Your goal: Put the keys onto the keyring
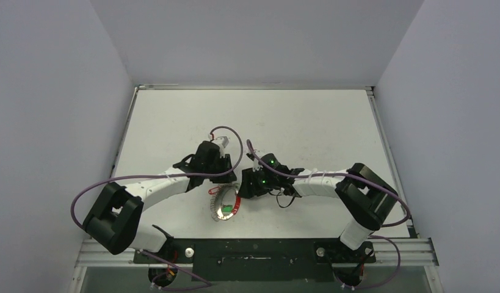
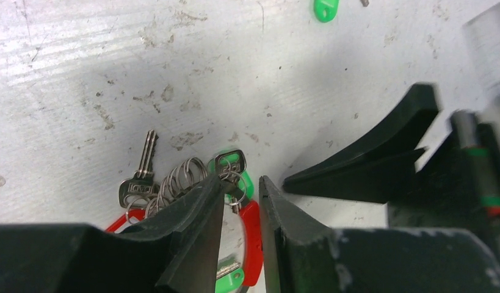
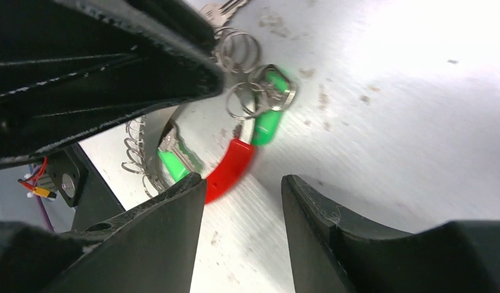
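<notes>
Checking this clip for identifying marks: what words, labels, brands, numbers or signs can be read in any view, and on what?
Nothing is legible.
Silver key, head: stamped lettering, too blurred to read.
Second key, head: a raised mark, too small to read.
Green tag: no print visible.
Keyring, red arc: no print visible.
Table: scuffs only, no text.
</notes>
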You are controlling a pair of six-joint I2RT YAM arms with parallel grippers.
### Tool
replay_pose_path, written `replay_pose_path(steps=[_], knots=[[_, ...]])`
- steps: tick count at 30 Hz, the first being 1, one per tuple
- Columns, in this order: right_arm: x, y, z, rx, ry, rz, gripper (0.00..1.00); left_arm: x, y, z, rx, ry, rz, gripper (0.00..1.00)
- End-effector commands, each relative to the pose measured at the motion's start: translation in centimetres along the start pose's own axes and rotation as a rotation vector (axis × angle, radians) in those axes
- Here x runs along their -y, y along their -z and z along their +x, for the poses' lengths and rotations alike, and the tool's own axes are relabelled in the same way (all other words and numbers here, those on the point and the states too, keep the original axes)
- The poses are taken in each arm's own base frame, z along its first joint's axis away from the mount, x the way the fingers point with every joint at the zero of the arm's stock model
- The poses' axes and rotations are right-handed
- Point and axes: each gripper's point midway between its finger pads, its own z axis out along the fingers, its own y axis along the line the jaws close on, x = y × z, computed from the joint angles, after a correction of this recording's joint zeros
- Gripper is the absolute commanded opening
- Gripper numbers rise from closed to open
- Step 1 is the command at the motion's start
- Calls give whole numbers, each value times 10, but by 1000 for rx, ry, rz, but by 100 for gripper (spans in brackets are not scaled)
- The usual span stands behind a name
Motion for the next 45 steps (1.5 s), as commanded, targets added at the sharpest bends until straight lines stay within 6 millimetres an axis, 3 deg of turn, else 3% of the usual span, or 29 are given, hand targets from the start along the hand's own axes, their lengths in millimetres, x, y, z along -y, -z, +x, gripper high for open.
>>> replay_pose_path(steps=[1, 8, 25, 36, 39, 45], knots=[[12, 28, -25, 75, -15, 26, 50, 7, 5, -13, 3, -51, -9, 27], [29, 39, -23, 55, -9, 69, 50, -11, -2, -1, -54, 0, -103, 27], [30, 36, -20, 43, -9, 71, 50, -20, -15, 11, -68, 51, -120, 26], [31, 39, -22, 45, 0, 80, 50, -24, -19, 6, -8, 48, -117, 10], [31, 39, -22, 44, 1, 83, 50, -20, -17, 1, 10, 40, -102, 12], [31, 39, -22, 44, 2, 82, 50, -20, -7, -6, 38, 13, -117, 25]])
